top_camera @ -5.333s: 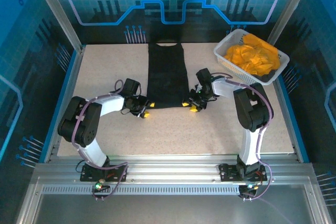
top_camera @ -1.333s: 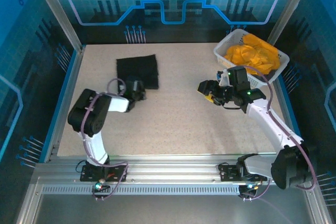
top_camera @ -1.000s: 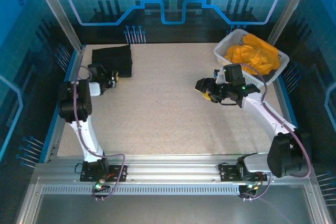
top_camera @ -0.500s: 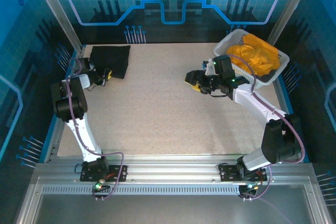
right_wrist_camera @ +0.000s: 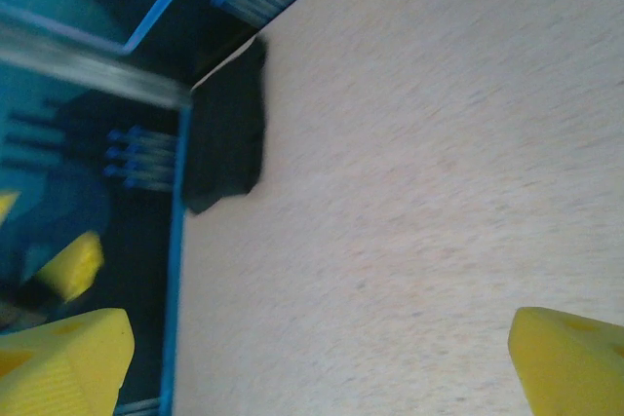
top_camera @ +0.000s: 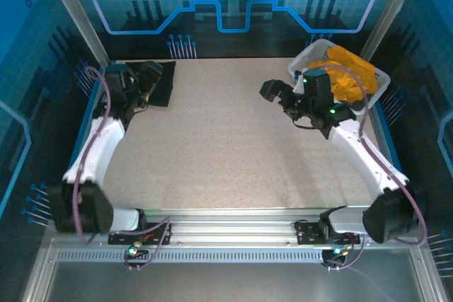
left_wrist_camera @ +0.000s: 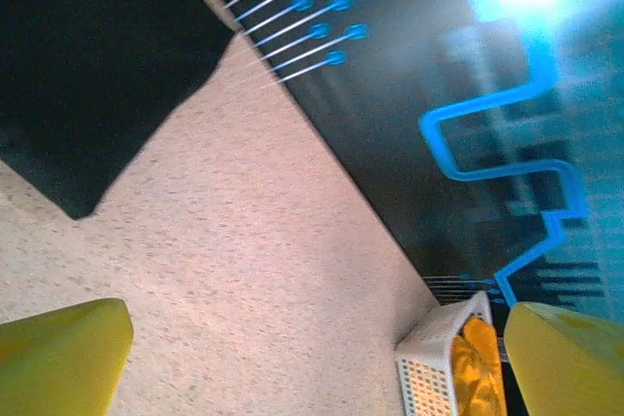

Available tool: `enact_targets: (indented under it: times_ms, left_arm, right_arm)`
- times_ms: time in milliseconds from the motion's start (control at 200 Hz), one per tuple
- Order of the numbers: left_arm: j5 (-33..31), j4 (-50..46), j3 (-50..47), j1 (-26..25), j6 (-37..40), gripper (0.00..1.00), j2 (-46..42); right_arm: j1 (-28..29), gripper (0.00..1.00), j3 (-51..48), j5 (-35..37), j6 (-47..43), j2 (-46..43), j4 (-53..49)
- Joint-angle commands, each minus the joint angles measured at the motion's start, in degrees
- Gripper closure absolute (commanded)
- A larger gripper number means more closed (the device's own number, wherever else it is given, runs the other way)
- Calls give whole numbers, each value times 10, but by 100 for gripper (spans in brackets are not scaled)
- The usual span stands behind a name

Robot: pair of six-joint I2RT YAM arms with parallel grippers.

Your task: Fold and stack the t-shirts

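Next to fetch, likely: 1 of the orange shirts (top_camera: 352,79), heaped in the basket (top_camera: 300,68) at far right. Lies just right of the right gripper (top_camera: 272,91), well apart from the left gripper (top_camera: 145,84); right gripper nearer. Heap without clear long axis. Both grippers wide open, empty. Folded black shirt (top_camera: 164,86) in the far left corner, beside the left gripper. Count: 1 black shirt, 1 basket, orange shirts perhaps 2 or more, too crumpled to tell.

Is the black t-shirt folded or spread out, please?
Folded: the black t-shirt is a small compact rectangle, with no sleeves showing.
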Motion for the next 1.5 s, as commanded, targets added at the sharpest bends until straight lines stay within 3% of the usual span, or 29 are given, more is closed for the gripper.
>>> enact_targets:
  times_ms: [0,45,85,150,270,345,425,520,750,845,920,965,1040,1165,1225,1336,1496]
  left_arm:
    - [-288,-148,-28,-86,36,1,-59]
    - [-391,-185,-38,-129,57,1,-80]
    - [-435,-182,-65,-152,112,1,-100]
    - [-431,-144,-140,-159,200,1,-148]
    - [-430,38,-323,-157,416,1,-232]
    - [-369,147,-403,-129,485,1,-243]
    - [-275,222,-445,-76,488,1,-224]
    - [-227,281,-451,-34,466,1,-149]
    - [-158,458,-413,0,438,1,28]
    - [-133,476,-384,1,493,1,73]
    - [-143,567,-413,5,492,1,103]
    - [-108,626,-443,3,504,1,115]
    - [-95,828,-512,0,528,1,171]
    - [-145,836,-521,0,505,1,166]
    - [-154,764,-497,1,496,1,149]
    - [-131,689,-456,1,504,1,148]
    - [-131,683,-452,1,504,1,149]
  right_arm:
    - [-10,0,42,199,-59,-46,-172]
    - [-11,0,38,280,-72,-54,-210]
    - [-11,0,14,353,-93,-69,-211]
    - [-18,0,-69,400,-184,-114,-128]
    - [-10,0,-265,484,-348,-186,72]
    - [-15,0,-321,477,-404,-189,124]
    - [-27,0,-369,442,-425,-169,192]
    - [-45,0,-409,409,-428,-123,288]
    - [-80,0,-402,323,-430,21,457]
    - [-89,0,-381,293,-441,58,480]
    - [-96,0,-382,263,-471,65,501]
    - [-102,0,-403,250,-483,54,538]
    - [-128,0,-433,212,-472,34,575]
    - [-168,0,-454,181,-442,28,607]
    - [-168,0,-439,166,-450,38,593]
    - [-160,0,-436,160,-460,38,586]
    - [-182,0,-443,142,-452,29,586]
